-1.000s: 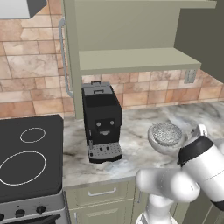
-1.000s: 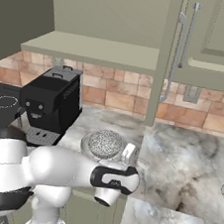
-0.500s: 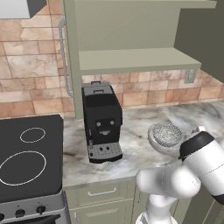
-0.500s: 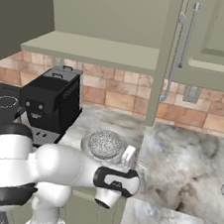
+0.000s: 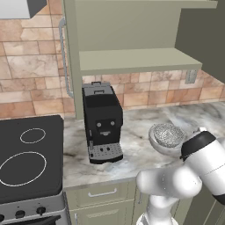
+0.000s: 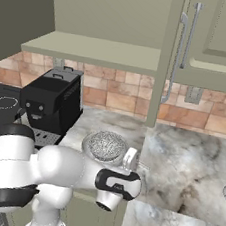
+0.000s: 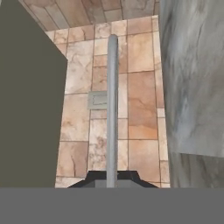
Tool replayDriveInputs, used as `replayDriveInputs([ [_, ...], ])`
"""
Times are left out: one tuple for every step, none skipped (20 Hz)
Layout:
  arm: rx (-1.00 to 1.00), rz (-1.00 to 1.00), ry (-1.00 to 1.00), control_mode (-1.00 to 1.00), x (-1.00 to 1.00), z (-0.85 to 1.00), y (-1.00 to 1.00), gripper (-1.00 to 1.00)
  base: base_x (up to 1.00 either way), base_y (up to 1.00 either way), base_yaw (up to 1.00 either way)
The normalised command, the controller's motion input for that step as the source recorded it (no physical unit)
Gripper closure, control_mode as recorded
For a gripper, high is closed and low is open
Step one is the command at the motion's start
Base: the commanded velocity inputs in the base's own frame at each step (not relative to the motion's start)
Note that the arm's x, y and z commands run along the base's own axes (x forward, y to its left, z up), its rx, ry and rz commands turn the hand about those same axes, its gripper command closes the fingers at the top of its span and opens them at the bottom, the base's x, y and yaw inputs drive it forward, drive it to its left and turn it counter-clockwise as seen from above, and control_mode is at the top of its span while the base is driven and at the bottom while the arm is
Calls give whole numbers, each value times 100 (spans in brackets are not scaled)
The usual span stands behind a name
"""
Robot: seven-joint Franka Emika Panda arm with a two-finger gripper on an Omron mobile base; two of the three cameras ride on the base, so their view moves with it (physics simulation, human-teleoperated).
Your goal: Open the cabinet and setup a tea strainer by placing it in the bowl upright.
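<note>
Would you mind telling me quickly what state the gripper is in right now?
Gripper: shut, fingers holding the tea strainer's handle; the tea strainer already sits in the bowl beside it.

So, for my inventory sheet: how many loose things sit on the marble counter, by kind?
Coffee machine: 1
Bowl: 1
Tea strainer, inside the bowl: 1
Total: 3
</note>
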Motion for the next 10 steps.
replayDriveInputs([
  [0, 0, -1, -100, 0, 0, 3, 100, 0, 0, 0],
  [0, 0, -2, -100, 0, 0, 3, 100, 0, 0, 0],
  [0, 0, -2, -100, 0, 0, 7, 100, 0, 0, 0],
  [0, 0, -1, -100, 0, 0, 9, 100, 0, 0, 0],
  [0, 0, 0, -100, 0, 0, 11, -100, 0, 0, 0],
  [0, 0, -1, -100, 0, 0, 13, -100, 0, 0, 0],
  [0, 0, -1, -100, 0, 0, 13, -100, 0, 0, 0],
  [0, 0, -1, -100, 0, 0, 12, -100, 0, 0, 0],
  [0, 0, -2, -100, 0, 0, 9, -100, 0, 0, 0],
  [0, 0, -2, -100, 0, 0, 9, -100, 0, 0, 0],
])
